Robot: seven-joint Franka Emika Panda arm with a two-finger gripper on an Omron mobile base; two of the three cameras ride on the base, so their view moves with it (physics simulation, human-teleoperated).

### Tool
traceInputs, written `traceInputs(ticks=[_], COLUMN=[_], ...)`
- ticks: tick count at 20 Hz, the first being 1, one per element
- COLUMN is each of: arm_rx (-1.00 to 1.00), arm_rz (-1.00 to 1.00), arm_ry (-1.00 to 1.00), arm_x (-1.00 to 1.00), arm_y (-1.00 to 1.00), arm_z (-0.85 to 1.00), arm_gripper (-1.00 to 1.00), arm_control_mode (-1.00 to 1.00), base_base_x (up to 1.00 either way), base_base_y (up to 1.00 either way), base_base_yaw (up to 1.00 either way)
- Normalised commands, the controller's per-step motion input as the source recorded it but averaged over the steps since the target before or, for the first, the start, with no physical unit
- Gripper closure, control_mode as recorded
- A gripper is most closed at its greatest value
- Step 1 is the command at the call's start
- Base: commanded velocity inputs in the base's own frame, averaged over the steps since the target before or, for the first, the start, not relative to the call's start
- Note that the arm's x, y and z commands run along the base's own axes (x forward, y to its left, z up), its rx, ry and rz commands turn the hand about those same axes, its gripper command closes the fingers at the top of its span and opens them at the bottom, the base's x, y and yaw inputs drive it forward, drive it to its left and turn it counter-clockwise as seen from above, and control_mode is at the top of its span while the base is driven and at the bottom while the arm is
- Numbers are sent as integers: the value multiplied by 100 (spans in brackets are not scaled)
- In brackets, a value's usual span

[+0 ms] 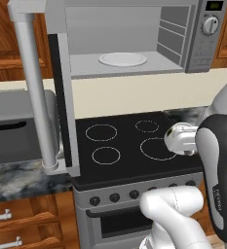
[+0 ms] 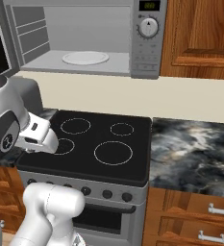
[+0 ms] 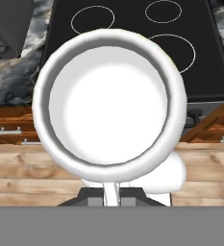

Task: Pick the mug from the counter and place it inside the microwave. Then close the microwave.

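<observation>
The mug is white and seen from straight above, its round mouth taking up most of the hand view. My gripper is shut on the mug's handle, with the dark fingertips on either side of the handle. Below the mug lie the stove's front edge, wooden drawers and wooden floor. The microwave hangs above the stove with its door swung wide open to the left. Inside it is a white round plate. The marbled counter flanks the stove.
A black stove top with several ring burners sits under the microwave, with knobs along its front. A dark-grey slotted box stands on the left counter behind the open door's long bar handle. My arm hangs over the stove's front left.
</observation>
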Motion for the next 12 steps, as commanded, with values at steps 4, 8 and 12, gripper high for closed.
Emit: traceInputs(ticks=[4,8,12], arm_rx=[0,0,0], arm_rz=[0,0,1], arm_ry=[-1,0,-4], arm_x=[-2,0,-18], arm_y=[0,0,3], arm_z=[0,1,44], arm_gripper=[100,100,100], arm_control_mode=[-100,-100,-100], base_base_x=[0,0,0], base_base_y=[0,0,0], base_base_yaw=[0,0,0])
